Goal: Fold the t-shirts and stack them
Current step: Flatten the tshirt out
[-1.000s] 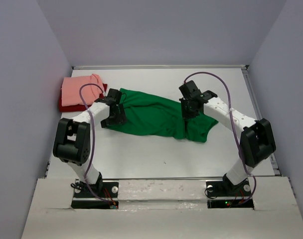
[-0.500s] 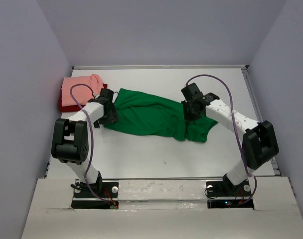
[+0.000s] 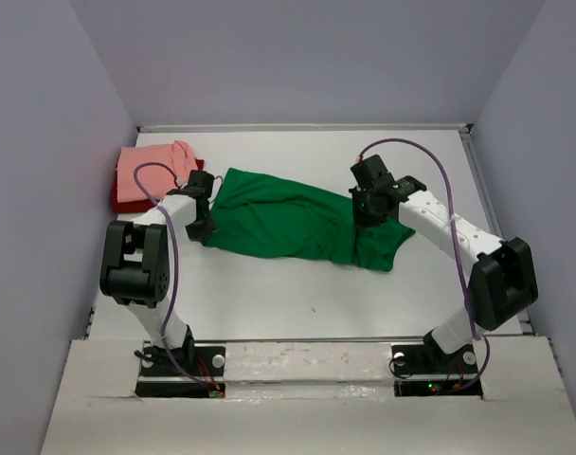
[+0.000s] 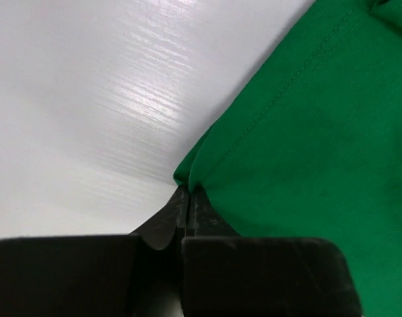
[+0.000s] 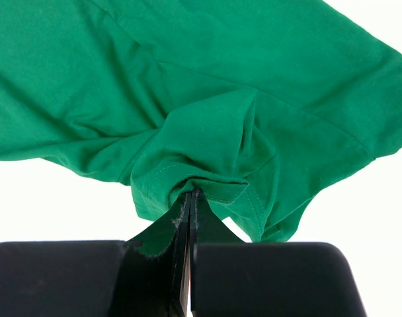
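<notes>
**Item: green t-shirt** (image 3: 288, 223). Bright green cloth, rumpled, not folded. It lies spread on the table with its long axis running from one gripper to the other, across the table from left to right. The left end is a little farther from the arm bases than the right end. The right end bunches into a hanging fold past the right jaws.

**Left gripper** (image 4: 188, 198). Jaws pressed together, with a stitched hem corner of the green t-shirt nipped at their very tips. The cloth fans away ahead and to the right of the jaws. Bare table is ahead and to their left.

**Right gripper** (image 5: 190, 198). Jaws clenched on a gathered pleat of the green t-shirt. Hemmed folds spill to both sides of the tips, and the main body of cloth stretches ahead of them.

**Pink t-shirt** (image 3: 155, 171). Folded, just beyond the left gripper on its outer side, near but apart from the green cloth.

**Dark red t-shirt** (image 3: 125, 201). Folded, beneath the pink t-shirt, showing only as an edge.

**Table** (image 3: 297, 294). White surface that bears all three shirts.
</notes>
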Robot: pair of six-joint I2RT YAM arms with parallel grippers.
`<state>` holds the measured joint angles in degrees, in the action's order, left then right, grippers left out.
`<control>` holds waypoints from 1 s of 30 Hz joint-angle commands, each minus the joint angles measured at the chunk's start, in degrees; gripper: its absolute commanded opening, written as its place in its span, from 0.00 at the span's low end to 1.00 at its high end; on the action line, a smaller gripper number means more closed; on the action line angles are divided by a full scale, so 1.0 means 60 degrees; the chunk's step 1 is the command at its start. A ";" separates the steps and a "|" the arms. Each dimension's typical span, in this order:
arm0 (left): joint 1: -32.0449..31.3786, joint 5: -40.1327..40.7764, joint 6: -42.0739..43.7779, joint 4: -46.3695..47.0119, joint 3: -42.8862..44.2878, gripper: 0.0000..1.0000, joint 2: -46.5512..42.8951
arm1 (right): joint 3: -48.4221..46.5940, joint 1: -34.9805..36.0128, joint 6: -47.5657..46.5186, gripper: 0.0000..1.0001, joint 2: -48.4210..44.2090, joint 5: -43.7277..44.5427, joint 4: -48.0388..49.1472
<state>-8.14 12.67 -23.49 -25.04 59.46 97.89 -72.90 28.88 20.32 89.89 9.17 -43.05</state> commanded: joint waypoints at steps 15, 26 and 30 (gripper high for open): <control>-0.0971 0.1095 0.0135 -0.2344 0.4305 0.00 -0.4096 | -0.2846 -0.0141 0.0526 0.00 -0.1503 0.3729 -0.2652; -0.2481 0.1991 0.0018 -0.3517 0.7008 0.00 -0.6672 | -0.7037 -0.0141 -0.0076 0.00 -0.3056 0.4448 -0.5187; -0.2481 0.1421 0.0178 -0.3663 0.7038 0.00 -0.7363 | -0.8177 -0.0141 0.0071 0.00 -0.3963 0.4858 -0.6066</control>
<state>-22.87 21.93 -23.27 -44.29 100.62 55.81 -115.87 28.42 20.78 69.87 33.74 -71.61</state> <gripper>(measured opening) 0.014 0.009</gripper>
